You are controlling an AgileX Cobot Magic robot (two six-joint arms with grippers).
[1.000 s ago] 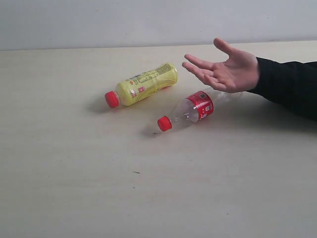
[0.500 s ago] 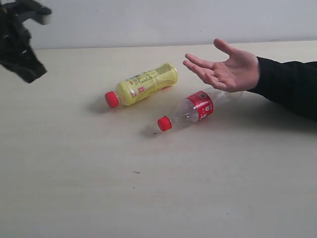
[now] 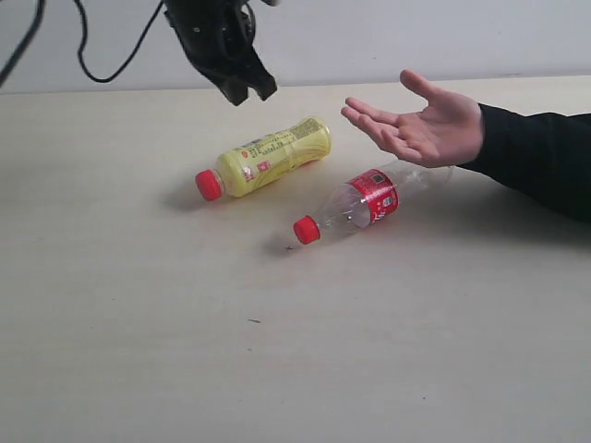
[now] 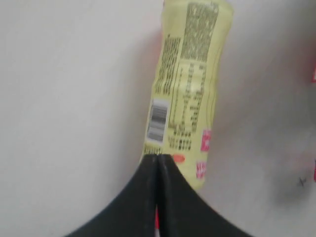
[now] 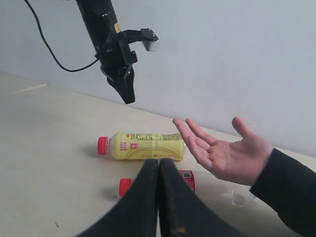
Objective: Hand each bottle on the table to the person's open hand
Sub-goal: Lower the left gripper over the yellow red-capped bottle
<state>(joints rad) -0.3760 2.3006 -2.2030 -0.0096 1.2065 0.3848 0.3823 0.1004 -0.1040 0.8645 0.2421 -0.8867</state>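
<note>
Two bottles lie on their sides on the pale table (image 3: 138,351). The yellow bottle (image 3: 268,157) has a red cap and points left. The clear bottle (image 3: 365,203) has a red label and red cap and lies nearer the front, just below the person's open hand (image 3: 420,129). My left gripper (image 3: 249,92) hangs shut and empty above the yellow bottle, clear of it. In the left wrist view the shut gripper (image 4: 158,157) sits over the yellow bottle (image 4: 190,89). My right gripper (image 5: 159,160) is shut and empty, facing both bottles from a distance; it is outside the exterior view.
The person's black sleeve (image 3: 540,157) stretches in from the right edge over the table. A black cable (image 3: 102,65) trails from the left arm at the top left. A pale wall (image 3: 416,37) stands behind the table's far edge.
The left arm has swung in from the far left of the exterior view to a spot above the yellow bottle. Bottles and hand have stayed put.
</note>
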